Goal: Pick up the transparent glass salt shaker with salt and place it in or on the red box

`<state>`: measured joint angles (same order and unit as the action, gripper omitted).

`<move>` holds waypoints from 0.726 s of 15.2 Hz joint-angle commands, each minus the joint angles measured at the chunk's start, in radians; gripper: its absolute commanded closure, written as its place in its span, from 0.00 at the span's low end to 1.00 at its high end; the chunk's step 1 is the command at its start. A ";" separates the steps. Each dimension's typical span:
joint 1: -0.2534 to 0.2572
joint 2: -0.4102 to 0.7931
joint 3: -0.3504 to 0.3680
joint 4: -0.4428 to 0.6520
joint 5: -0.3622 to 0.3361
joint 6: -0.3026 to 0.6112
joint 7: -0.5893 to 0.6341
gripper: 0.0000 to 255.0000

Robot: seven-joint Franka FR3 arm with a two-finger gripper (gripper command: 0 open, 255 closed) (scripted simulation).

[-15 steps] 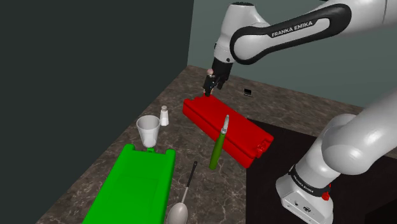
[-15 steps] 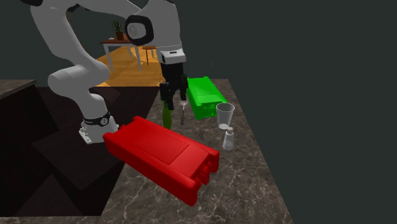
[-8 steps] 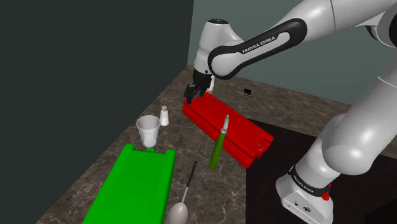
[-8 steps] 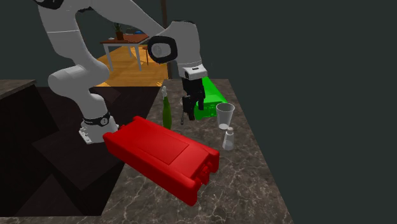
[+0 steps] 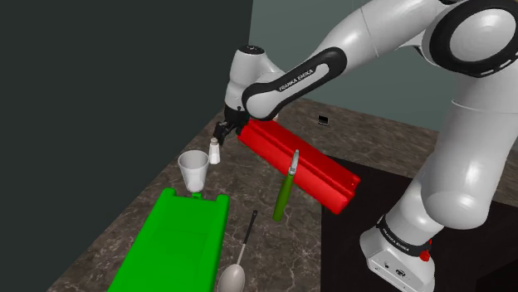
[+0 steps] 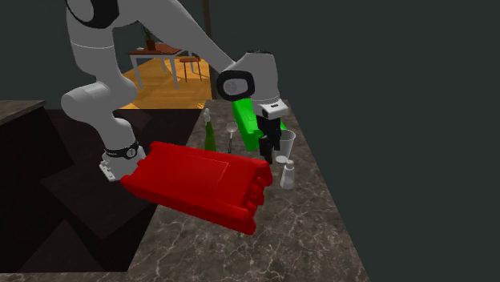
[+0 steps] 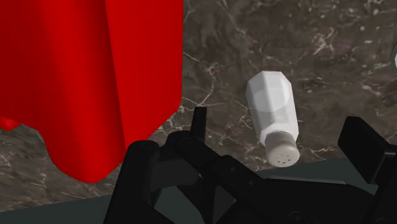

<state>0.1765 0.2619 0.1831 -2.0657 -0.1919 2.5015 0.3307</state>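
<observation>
Dark-walled room, with a dark veined stone counter (image 5: 378,137) used as the work surface. The white arm (image 5: 286,79) is stretched out low over it. A long green box (image 5: 170,240) is laid at the shoulder view's lower left. The red box (image 5: 303,162) is seen tilted rather than flat, with one end close by the wrist. A green bottle (image 5: 284,192) is stood upright just beside it. A spoon (image 5: 239,264) is laid beside the green box, and a clear cup (image 5: 193,170) is stood at that box's far end. The salt shaker (image 7: 273,114) is stood on the counter between cup and red box, apart from both.

The gripper (image 5: 222,129) is held just above and beside the shaker. Its fingers are spread apart, nothing is clasped, and the gripper is against the red box's near end, tipping it.

Progress is judged early. The approach looks nearly done; grasp, lift, carry and release onto the red box are all left.

The shaker's long axis is vertical, with the perforated cap pointed up towards the hand. A top-down descent with the body centred between the fingers is probably called for.
</observation>
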 commanded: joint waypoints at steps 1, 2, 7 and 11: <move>0.018 0.073 -0.004 0.065 -0.024 0.016 0.025 0.00; 0.028 0.110 -0.007 0.099 -0.034 0.022 0.036 0.00; 0.042 0.186 -0.020 0.140 -0.057 0.060 0.054 0.00; 0.048 0.228 -0.029 0.153 -0.069 0.088 0.062 0.00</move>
<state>0.2236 0.4823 0.1561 -1.9128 -0.2585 2.5821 0.3912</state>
